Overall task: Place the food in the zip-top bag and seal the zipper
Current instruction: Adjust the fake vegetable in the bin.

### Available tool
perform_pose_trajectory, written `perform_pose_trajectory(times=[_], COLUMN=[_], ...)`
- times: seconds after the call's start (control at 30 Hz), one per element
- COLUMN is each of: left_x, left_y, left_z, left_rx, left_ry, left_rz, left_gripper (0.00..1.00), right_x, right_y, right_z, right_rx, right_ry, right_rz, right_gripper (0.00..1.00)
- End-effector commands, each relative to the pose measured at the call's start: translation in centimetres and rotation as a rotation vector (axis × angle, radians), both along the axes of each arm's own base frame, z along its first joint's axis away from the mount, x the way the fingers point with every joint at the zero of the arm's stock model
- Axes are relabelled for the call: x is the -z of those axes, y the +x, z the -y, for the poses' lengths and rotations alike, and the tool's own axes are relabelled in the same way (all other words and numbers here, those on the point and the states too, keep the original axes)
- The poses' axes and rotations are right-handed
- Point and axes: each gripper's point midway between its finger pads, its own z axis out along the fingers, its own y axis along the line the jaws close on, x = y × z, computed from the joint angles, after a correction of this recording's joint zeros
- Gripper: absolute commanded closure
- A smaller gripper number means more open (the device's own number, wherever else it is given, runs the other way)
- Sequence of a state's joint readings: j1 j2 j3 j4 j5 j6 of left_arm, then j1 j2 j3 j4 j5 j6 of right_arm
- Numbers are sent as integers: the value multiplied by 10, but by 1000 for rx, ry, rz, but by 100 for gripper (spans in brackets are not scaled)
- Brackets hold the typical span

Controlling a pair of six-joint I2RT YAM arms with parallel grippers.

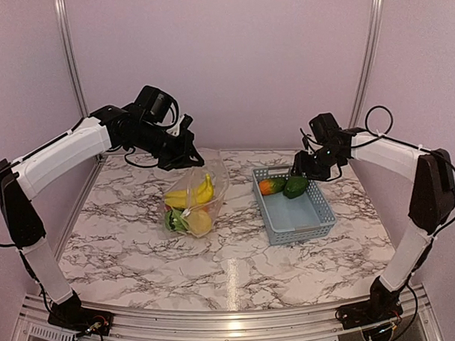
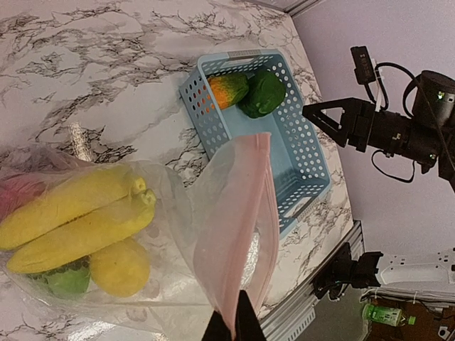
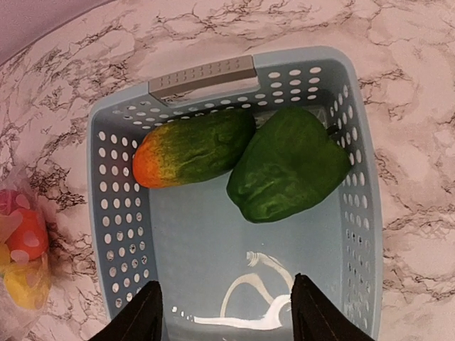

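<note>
Right pincer [image 3: 226, 307]: jaws open, empty, over blue basket [image 3: 202, 77]; green pepper [image 3: 288, 174] straight ahead at far end, beside orange-green fruit [image 3: 192, 148]. Left pincer [image 2: 231, 323]: clamped on zip-top bag [image 2: 234, 206] mouth, well apart.

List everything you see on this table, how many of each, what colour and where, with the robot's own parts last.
table: one, white marble with grey veins, under everything
bag: one, clear with a pinkish mouth edge, left of centre, mouth lifted
bananas: two, yellow, inside the bag
lemon: one, yellow, inside the bag next to the bananas
green piece: one, green, inside the bag, kind unclear
red piece: one, red, inside the bag, kind unclear
basket: one, grey-blue, right of the bag
pepper: one, green, far end of the basket
two-tone fruit: one, orange and green, in the basket beside the pepper
left fingers: shut on the bag's mouth edge
right fingers: open, above the basket, holding nothing
</note>
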State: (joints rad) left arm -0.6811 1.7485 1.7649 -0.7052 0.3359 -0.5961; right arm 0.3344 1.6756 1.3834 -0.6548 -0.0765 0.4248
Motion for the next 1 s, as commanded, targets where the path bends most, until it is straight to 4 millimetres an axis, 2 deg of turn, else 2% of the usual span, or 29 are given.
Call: perform_pose_trajectory(times=[0.0, 0.17, 0.37, 0.6, 0.8, 0.97], left_x=[10, 17, 19, 14, 25, 27], left_y=[-6, -13, -18, -24, -30, -32], left_z=[-1, -6, -6, -9, -17, -19], left_rx=[8, 9, 16, 6, -1, -12], left_ry=[17, 30, 24, 18, 43, 48], left_rz=[-42, -61, -81, -80, -100, -101], left_gripper=[100, 100, 100, 100, 100, 100], right_x=[0, -1, 25, 38, 64, 92], right_y=[27, 50, 77, 102, 93, 59], right_z=[3, 15, 12, 13, 13, 4], right_rx=[-36, -11, -34, -19, -28, -77], right_ry=[-59, -158, -223, -275, -273, -236], right_rz=[43, 109, 93, 83, 25, -59], right_gripper=[42, 42, 43, 43, 43, 46])
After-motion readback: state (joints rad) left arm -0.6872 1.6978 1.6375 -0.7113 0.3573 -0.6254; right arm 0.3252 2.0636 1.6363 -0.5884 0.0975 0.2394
